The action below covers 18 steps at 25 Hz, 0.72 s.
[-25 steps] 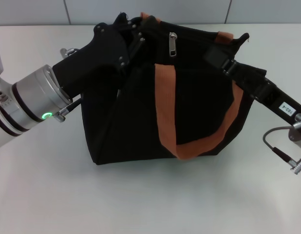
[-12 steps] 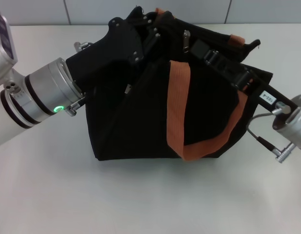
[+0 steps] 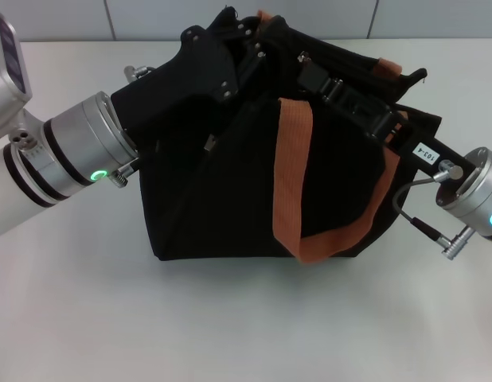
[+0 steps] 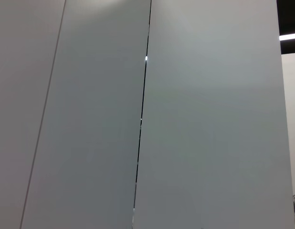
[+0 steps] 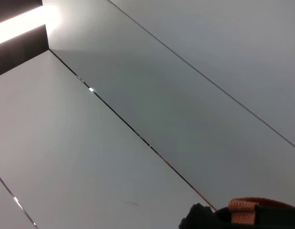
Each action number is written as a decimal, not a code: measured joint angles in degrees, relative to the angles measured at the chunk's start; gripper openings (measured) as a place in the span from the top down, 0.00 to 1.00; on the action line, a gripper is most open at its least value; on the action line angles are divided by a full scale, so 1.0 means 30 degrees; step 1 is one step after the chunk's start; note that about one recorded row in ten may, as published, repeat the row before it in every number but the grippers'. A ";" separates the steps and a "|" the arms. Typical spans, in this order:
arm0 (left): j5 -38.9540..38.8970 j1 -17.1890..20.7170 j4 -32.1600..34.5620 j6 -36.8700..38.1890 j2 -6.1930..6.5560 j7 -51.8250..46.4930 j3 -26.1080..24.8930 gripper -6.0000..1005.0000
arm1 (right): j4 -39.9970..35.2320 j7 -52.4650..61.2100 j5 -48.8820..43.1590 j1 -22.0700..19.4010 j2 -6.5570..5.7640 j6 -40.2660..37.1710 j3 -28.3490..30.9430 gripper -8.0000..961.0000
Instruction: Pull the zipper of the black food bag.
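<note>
The black food bag (image 3: 230, 199) stands on the white table, with an orange-brown strap (image 3: 292, 175) hanging down its front. My left gripper (image 3: 244, 38) is at the bag's top left corner, shut on the fabric edge and holding it up. My right gripper (image 3: 314, 76) reaches in from the right and lies across the bag's top. Its tip is right beside the small silver zipper pull (image 3: 303, 57). The black fingers merge with the black fabric. The right wrist view shows only a bit of black fabric (image 5: 205, 220) and an orange strap end (image 5: 247, 210).
The white table (image 3: 246, 318) spreads in front of and around the bag. A grey panelled wall (image 3: 230, 16) stands behind it and fills the left wrist view (image 4: 147, 114). A cable (image 3: 413, 215) loops from my right wrist beside the bag.
My left gripper moved right and up, taking the bag's top corner with it. My right gripper slid left along the bag's top, up to the zipper pull.
</note>
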 joint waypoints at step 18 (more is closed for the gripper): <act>-0.0081 -0.0105 0.0005 -0.0016 -0.0013 0.0000 -0.0072 0.97 | 0.0025 0.0136 0.0038 0.0217 0.0002 0.0893 -0.0008 0.70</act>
